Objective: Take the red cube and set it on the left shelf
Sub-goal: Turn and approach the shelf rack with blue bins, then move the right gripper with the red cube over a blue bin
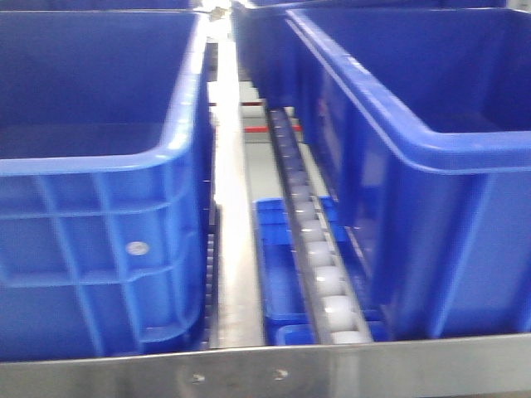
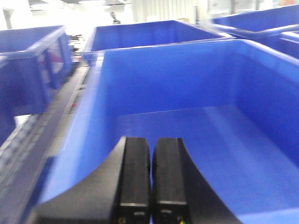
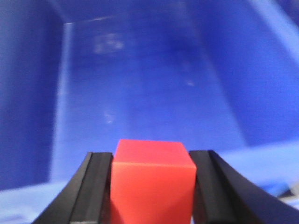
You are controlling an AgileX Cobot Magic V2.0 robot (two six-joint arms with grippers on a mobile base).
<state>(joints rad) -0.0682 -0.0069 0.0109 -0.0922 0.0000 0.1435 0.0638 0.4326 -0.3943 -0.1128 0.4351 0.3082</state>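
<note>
Placing step, I judge. Right gripper pinches red cube, facing inside of blue crate on left shelf. Left gripper pressed together, empty. Next: lower gently, spread fingers, let cube rest.

Right wrist cam: small matte red cube cut off by the bottom edge, both flanks covered by the right hand's black fingers. Big blue plastic crate ahead of that hand is soft. Left hand: finger bases run off the bottom edge, far crates beyond it smeared. Front cam blurred; shallow blue tray half hidden under white roller track.
</note>
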